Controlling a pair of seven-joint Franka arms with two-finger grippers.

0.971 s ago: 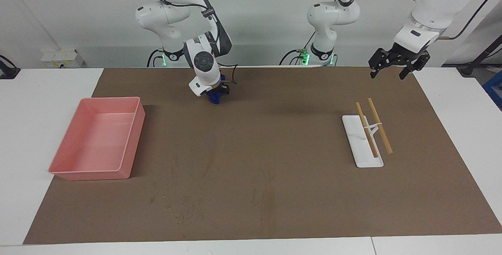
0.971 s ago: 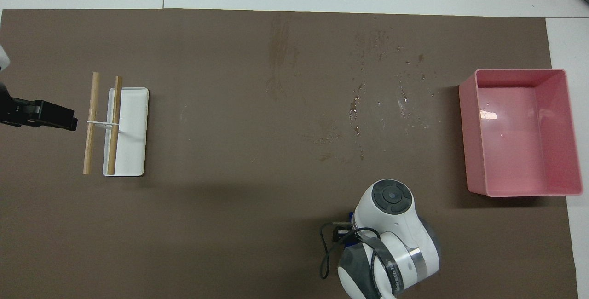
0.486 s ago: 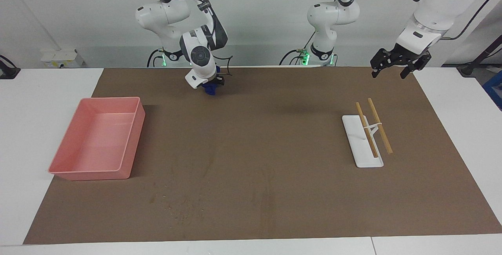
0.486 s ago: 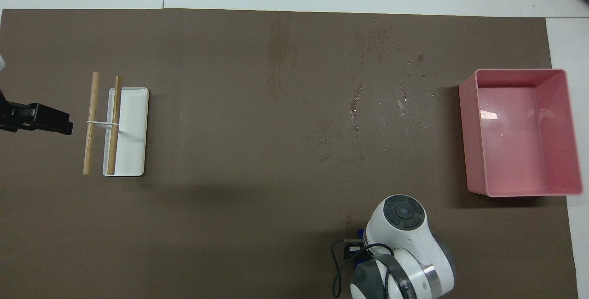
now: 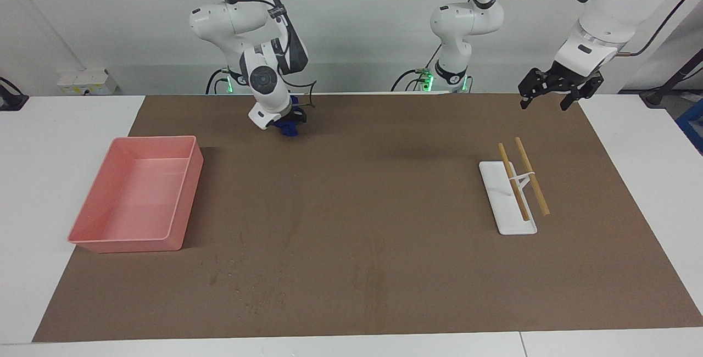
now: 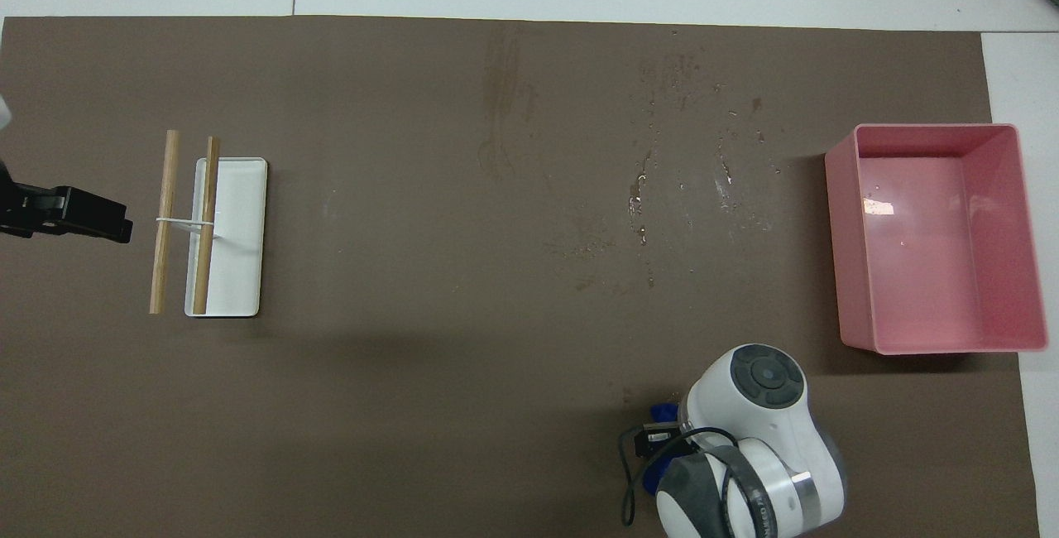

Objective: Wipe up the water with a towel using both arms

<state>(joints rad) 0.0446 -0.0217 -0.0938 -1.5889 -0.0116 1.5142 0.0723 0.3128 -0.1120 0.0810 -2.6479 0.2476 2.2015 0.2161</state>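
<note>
Since the earlier frames, we see the right gripper (image 5: 285,124) has pulled back toward its own base and slid a little toward the pink tray's end of the table, taking the towel (image 5: 286,128) with it. The left gripper (image 5: 552,95) has hardly moved.

Now we see the right gripper down on the brown mat (image 5: 384,269), close to the mat's edge by the robots. The small blue towel is bunched on the mat under it, pinched in its closed fingers. From above, only a bit of blue towel (image 6: 662,415) peeks out beside the arm's big white wrist.

We see the left gripper hanging in the air with its black fingers spread apart, and it holds nothing. It is over the mat at the left arm's end. The left arm waits there.

The white rack (image 5: 508,199) with two wooden rods sits on the mat at the left arm's end of the table. The pink tray (image 5: 184,192) sits at the right arm's end.

We see wet spots (image 6: 654,207) shining on the mat, well apart from the towel and farther from the robots than it is. They lie between the rack and the tray, closer to the tray.
</note>
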